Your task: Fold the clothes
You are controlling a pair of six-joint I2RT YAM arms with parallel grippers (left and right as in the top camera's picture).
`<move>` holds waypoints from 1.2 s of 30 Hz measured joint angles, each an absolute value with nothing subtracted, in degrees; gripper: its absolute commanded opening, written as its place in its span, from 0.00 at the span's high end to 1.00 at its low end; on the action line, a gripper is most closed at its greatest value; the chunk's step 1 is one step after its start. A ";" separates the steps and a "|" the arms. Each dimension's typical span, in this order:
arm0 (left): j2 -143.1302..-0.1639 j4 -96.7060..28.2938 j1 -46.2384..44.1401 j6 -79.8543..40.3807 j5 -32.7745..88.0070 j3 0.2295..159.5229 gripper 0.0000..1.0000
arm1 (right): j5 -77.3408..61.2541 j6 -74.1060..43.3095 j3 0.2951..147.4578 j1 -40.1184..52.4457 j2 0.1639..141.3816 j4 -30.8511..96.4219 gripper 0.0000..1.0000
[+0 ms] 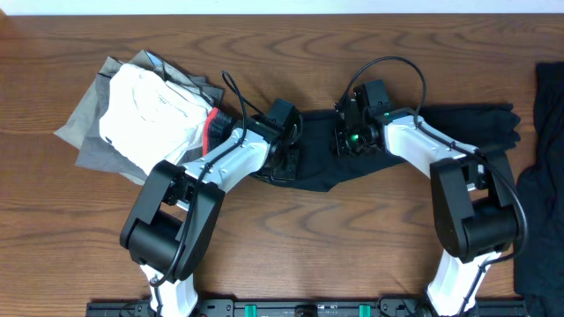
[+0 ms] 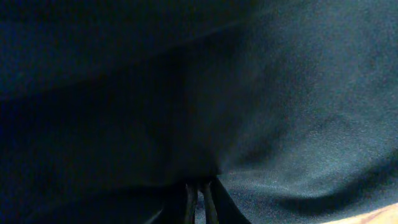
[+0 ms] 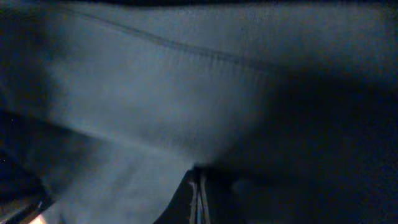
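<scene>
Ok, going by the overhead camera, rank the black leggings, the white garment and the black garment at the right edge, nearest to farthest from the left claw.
1. black leggings: in the middle, pinched in the left claw itself.
2. white garment: off to the left side.
3. black garment: far right, past the other arm.
</scene>
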State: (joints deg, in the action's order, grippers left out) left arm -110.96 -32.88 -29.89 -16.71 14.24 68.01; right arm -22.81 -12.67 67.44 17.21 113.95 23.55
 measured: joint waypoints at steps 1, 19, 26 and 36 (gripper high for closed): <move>-111.02 -32.93 -29.89 -16.75 14.24 68.07 0.92 | -22.87 -12.78 67.44 17.21 113.99 22.33 0.97; -111.22 -33.15 -31.03 -16.93 14.22 68.36 0.92 | -8.19 -18.02 67.44 16.67 114.28 4.25 0.91; -111.26 -33.39 -31.03 -16.93 14.22 68.45 0.92 | -10.61 -16.84 67.57 12.93 113.38 9.15 0.94; -111.33 -33.19 -31.09 -16.93 14.24 68.55 0.92 | -22.28 -13.06 67.88 12.40 108.44 26.35 0.97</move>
